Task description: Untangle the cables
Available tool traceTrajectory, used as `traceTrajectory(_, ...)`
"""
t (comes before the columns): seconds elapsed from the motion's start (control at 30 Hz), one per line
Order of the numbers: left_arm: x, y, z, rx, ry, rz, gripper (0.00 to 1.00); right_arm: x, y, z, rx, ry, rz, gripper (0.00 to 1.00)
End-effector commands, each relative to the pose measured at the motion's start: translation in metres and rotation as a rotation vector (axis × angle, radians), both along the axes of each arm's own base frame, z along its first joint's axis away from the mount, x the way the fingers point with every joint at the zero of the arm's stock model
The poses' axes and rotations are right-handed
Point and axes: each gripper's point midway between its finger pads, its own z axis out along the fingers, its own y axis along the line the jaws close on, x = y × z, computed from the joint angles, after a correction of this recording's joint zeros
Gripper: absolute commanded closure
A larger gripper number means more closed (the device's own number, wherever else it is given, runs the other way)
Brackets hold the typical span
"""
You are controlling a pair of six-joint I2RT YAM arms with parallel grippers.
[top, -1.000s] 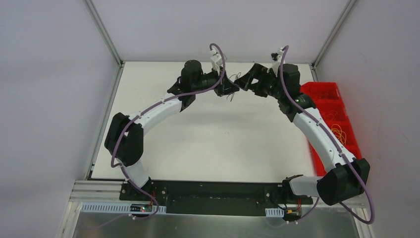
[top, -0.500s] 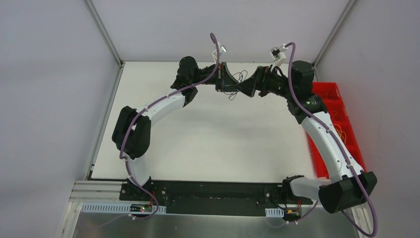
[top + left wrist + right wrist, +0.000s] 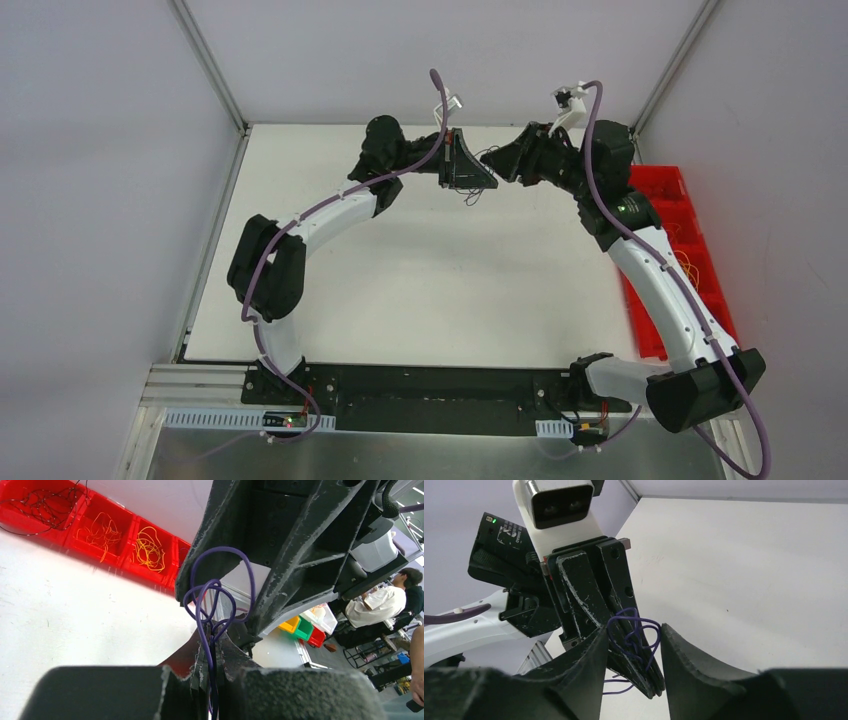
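Left gripper [image 3: 212, 647] is clamping the light, springy cables [image 3: 206, 630]; right gripper [image 3: 633, 630], jaws apart, is straddling one loop, likely the best hold.

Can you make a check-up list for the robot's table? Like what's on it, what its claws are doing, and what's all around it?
Surface: white table, bare in the middle.
Job's things: dark purple cables in a small looped tangle, held above the table; black cables, orange cables and yellow cables lie in separate compartments of a red bin on the right.
Clutter: nothing seen.
Grippers: left gripper shut on the dark purple cables; right gripper open, one finger on each side of the loops.
Cables: lilac hoses run along both arms.
Surroundings: white walls; a seated person and small coloured bins beyond the table.
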Motion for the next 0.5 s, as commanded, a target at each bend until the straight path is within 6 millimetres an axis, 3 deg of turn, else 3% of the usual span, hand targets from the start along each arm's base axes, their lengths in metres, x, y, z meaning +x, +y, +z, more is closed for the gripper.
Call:
traceTrajectory(0.0,-0.019,0.008,0.043,-0.074,-0.139,-0.020,1.00,0.000,0.001,0.037,0.058,-0.095,-0.006,0.63)
traceTrajectory(0.07,-0.019,0.008,0.045,-0.077,-0.139,-0.016,1.00,-0.002,0.004,0.036,0.064,-0.084,0.014,0.77)
traceTrajectory(0.13,-0.019,0.008,0.046,-0.080,-0.141,-0.011,1.00,-0.004,0.004,0.035,0.063,-0.073,0.022,0.79)
traceTrajectory(0.2,-0.018,0.008,0.047,-0.081,-0.141,-0.008,1.00,-0.006,0.005,0.033,0.060,-0.063,0.028,0.71)
traceTrajectory(0.3,-0.021,0.007,0.046,-0.079,-0.143,-0.014,1.00,-0.003,0.004,0.025,0.049,-0.021,0.004,0.46)
traceTrajectory(0.37,-0.024,0.006,0.047,-0.079,-0.152,-0.024,1.00,0.002,0.003,0.021,0.035,0.000,-0.019,0.44)
traceTrajectory(0.47,-0.030,0.002,0.047,-0.077,-0.170,-0.034,1.00,0.006,0.002,0.020,0.029,0.005,-0.034,0.51)
